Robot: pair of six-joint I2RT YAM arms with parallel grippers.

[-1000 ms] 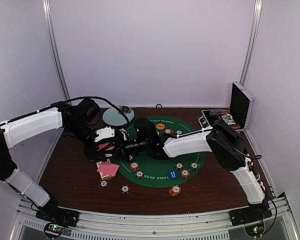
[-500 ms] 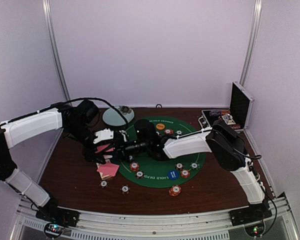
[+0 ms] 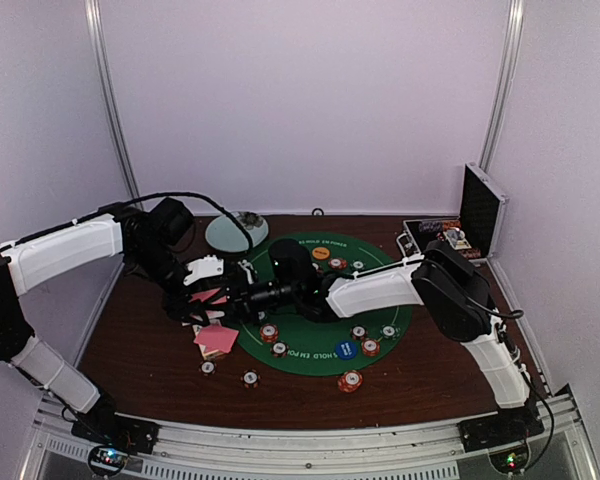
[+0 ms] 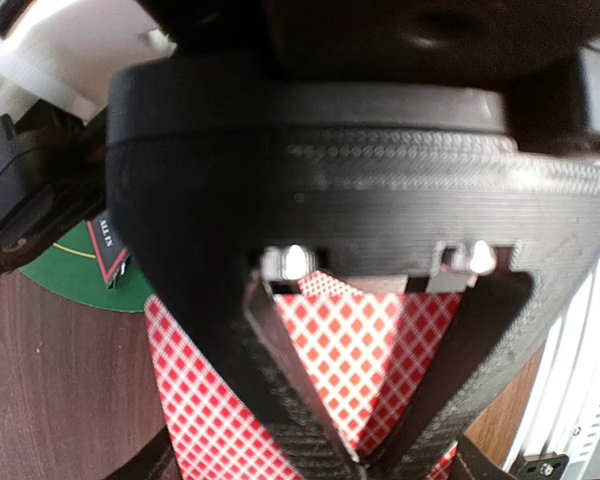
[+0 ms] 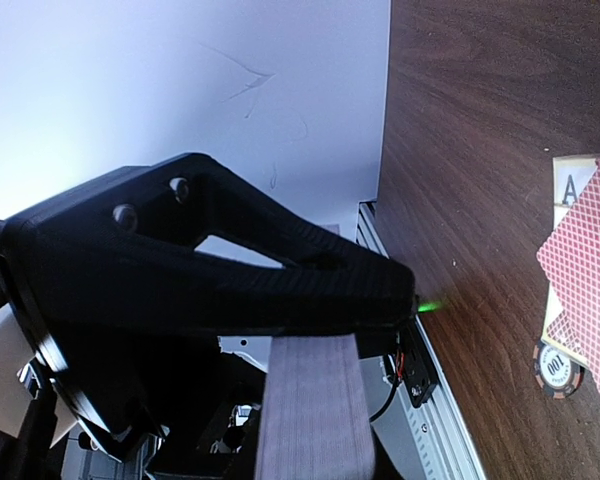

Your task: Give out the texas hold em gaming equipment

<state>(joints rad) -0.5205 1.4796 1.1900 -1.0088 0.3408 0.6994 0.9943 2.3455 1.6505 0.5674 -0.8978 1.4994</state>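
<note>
Pink-backed deck (image 4: 350, 350) is being held across its width in the left gripper (image 4: 365, 455), one corner pointing up toward the wrist. Deck (image 5: 310, 410) is being clamped edge-on in the closed right gripper (image 3: 235, 299), long axis running back to the wrist. It is being held at the left edge of the green mat (image 3: 310, 350), just above loose cards (image 3: 217, 338).

Top camera high at near edge, looking down on table (image 3: 130, 345); wrist cameras close-in; top, right wrist share cards (image 5: 590, 270)
</note>
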